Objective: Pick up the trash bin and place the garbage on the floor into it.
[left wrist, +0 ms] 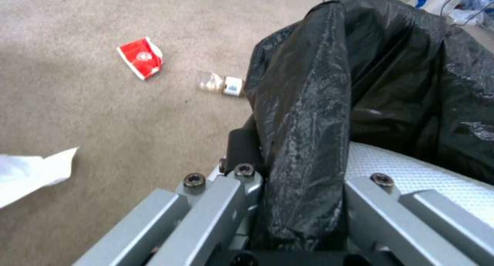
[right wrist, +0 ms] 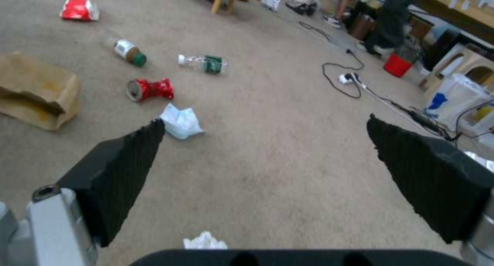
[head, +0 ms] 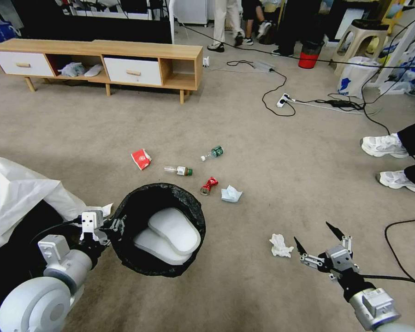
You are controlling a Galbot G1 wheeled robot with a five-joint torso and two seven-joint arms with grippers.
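Observation:
The trash bin [head: 168, 187], lined with a black bag [left wrist: 391, 77], is held at its near-left rim by my left gripper [head: 116, 226], which is shut on the bag-covered rim [left wrist: 303, 161]. Two white foam pieces lie inside the bin. On the floor [head: 272, 184] beyond it lie a red-white packet [head: 141, 158], two clear bottles [head: 179, 170] [head: 212, 152], a crushed red can [head: 209, 185] and a white tissue [head: 231, 193]. My right gripper [head: 317, 237] hangs open just right of a crumpled tissue [head: 281, 246]. The right wrist view also shows a brown paper bag [right wrist: 38, 90].
A low wooden cabinet [head: 101, 60] stands at the back left. Cables and a power strip [head: 286, 99] run across the carpet at the right, where a person's white shoes [head: 385, 145] stand. A red bucket [head: 309, 55] stands far back. White plastic sheeting [head: 14, 193] lies at my left.

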